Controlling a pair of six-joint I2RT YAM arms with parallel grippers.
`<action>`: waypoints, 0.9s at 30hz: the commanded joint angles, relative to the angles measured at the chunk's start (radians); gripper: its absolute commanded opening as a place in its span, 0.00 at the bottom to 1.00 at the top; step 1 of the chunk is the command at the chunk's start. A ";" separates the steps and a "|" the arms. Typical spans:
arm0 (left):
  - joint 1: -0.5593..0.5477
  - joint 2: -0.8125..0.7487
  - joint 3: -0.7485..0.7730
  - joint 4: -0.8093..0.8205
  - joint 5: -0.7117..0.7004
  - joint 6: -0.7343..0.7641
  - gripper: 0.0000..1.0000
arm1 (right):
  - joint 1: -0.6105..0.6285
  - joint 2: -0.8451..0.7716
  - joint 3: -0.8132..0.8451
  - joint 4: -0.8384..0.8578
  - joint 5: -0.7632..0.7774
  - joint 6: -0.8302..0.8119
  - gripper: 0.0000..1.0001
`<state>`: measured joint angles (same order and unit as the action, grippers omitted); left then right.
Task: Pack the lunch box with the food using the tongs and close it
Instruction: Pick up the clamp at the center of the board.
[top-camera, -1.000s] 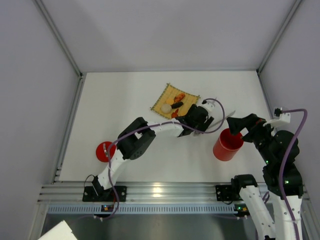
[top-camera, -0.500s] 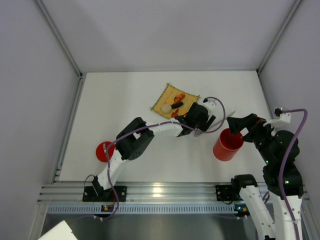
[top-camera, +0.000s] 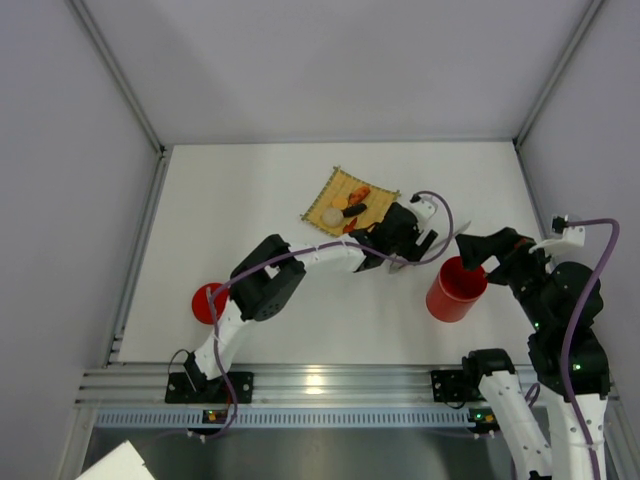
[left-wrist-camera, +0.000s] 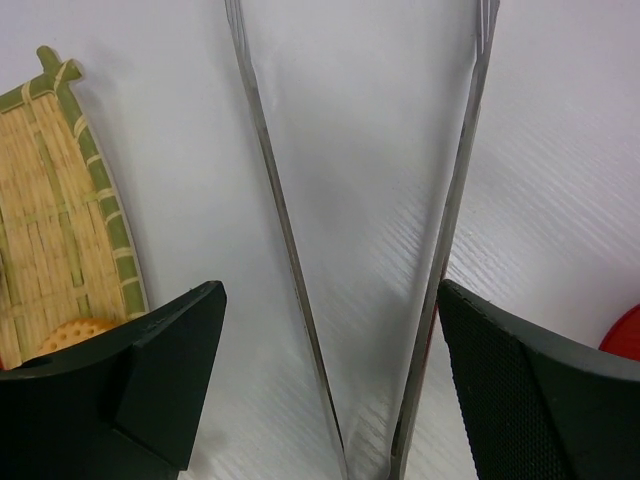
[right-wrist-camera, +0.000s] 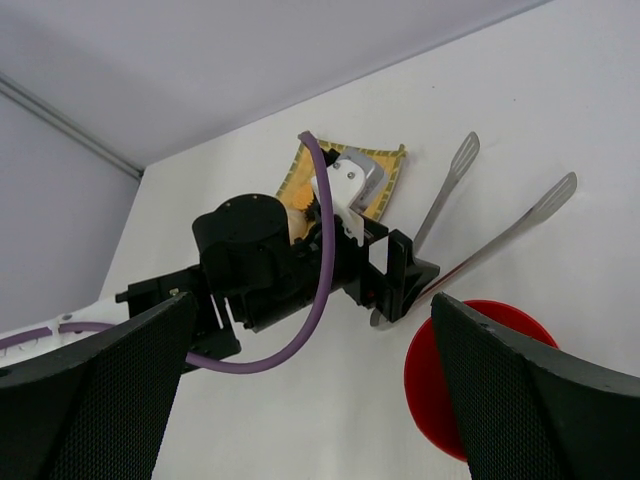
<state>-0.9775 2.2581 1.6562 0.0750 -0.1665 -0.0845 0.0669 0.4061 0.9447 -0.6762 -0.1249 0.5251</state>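
The tongs (left-wrist-camera: 288, 250) are between the mat (top-camera: 345, 195) and the red lunch box (top-camera: 456, 290). The left pincer (left-wrist-camera: 330, 290) is spread wide around them, without squeezing. The right pincer (right-wrist-camera: 312, 300) is wide open and empty, near the lunch box.

Tongs (right-wrist-camera: 515, 228): flat tips spread apart, narrow end at the left gripper (right-wrist-camera: 405, 285) (black).
Lunch box (right-wrist-camera: 425, 385): red, open, lower right.
Mat (right-wrist-camera: 388, 178): behind that gripper.
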 joint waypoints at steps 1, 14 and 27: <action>-0.004 0.006 0.050 0.034 0.025 -0.018 0.92 | -0.012 -0.003 0.042 -0.017 0.010 -0.013 1.00; -0.004 0.121 0.131 0.012 0.019 -0.052 0.91 | -0.012 0.000 0.055 -0.042 0.037 -0.034 1.00; -0.007 0.164 0.140 -0.011 0.035 -0.043 0.83 | -0.012 0.000 0.042 -0.034 0.034 -0.030 0.99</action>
<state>-0.9798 2.3978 1.7733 0.0616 -0.1493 -0.1265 0.0669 0.4061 0.9577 -0.6971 -0.0982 0.5053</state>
